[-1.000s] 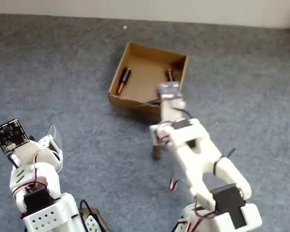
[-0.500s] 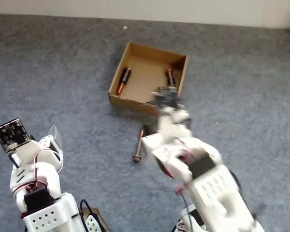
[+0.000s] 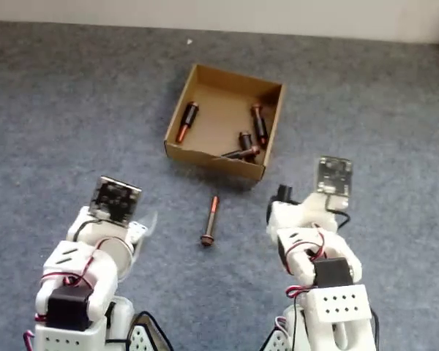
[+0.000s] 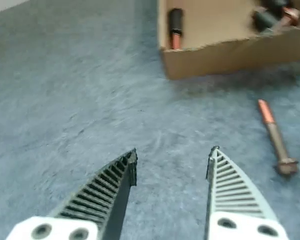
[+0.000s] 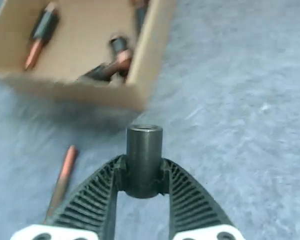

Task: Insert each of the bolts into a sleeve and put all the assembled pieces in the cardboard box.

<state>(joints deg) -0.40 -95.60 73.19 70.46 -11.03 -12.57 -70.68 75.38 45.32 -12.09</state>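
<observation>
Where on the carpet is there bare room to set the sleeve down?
Bare carpet lies left of the cardboard box, beyond the left gripper, and right of the box. Crowded: the strip in front of the box, where the loose bolt lies, and the box's right corner with assembled pieces.

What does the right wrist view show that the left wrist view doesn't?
Right wrist, not left wrist: the right tool shut on a dark sleeve, its open end facing toward the camera. Left wrist, not right wrist: the left tool, open and empty above the carpet. Both: the loose bolt lying on the carpet in front of the cardboard box, with assembled pieces inside the box.
</observation>
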